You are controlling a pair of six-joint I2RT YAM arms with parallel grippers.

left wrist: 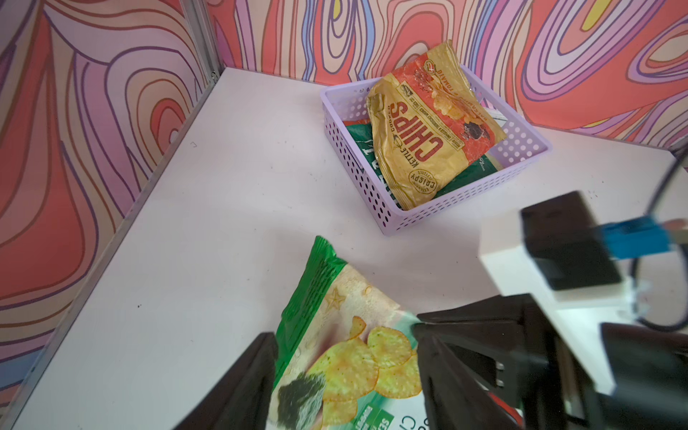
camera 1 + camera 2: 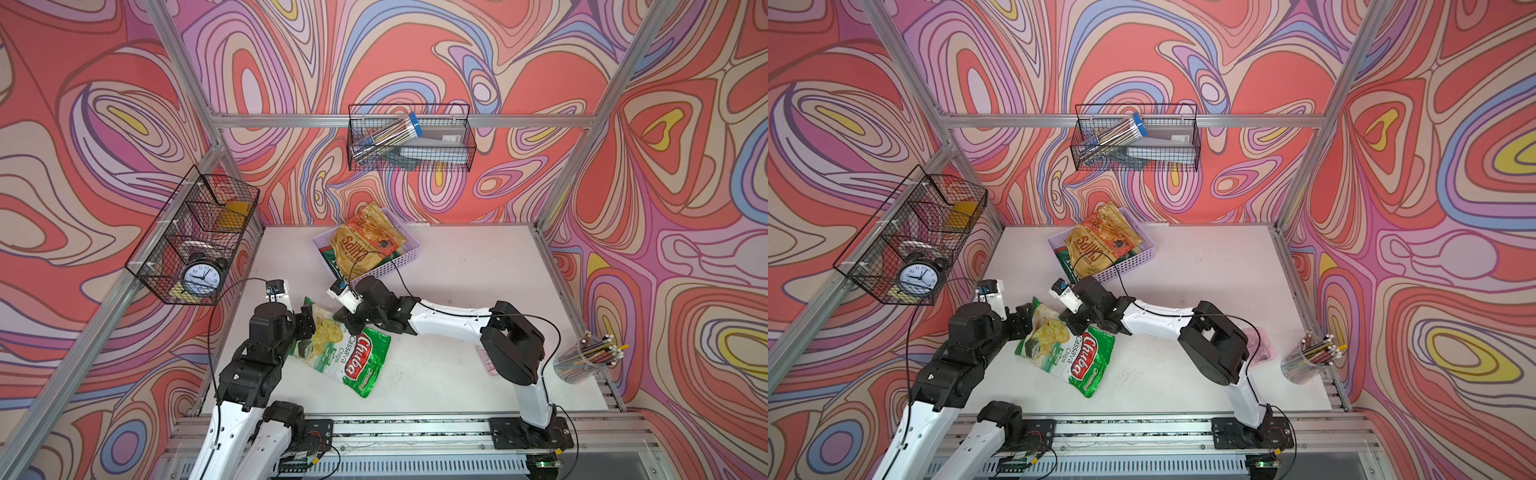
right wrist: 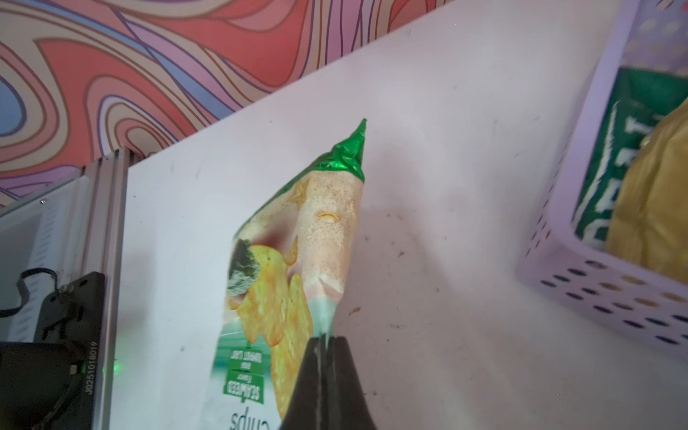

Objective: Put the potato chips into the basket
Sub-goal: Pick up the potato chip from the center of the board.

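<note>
**Right gripper pinches the Chuba bag**

The right gripper point(image 3: 324, 346) has its two black fingers pressed tight together on the edge of the Chuba bag point(image 2: 345, 353). In the right wrist view, a thin bit of the bag's side is squeezed between the fingers. The rest of the bag reaches away from the fingertips, and its green crimped end points furthest from them.

The left gripper point(image 1: 346, 376) is spread wide. Its two fingers stand on either side of the same bag, near the end with the picture of chips on it. In the left wrist view one finger is beside the green edge and the other is on the far side of the chip picture. I cannot tell if those fingers touch the bag. The two grippers are close together, with the bag's end between them.

The Chuba bag is held up off the white table point(image 2: 457, 266) at its pinched edge, right under both grippers. Its red name end points back toward the arms' bases.

The lavender basket point(image 2: 397, 262) sits on the table just past the right gripper, further from the robot. Inside it, the yellow-orange CHIPS bag point(image 2: 365, 245) lies on top, tilted, with one end sticking up over the far rim. A dark green bag point(image 1: 372, 167) lies under it, mostly hidden.
</note>
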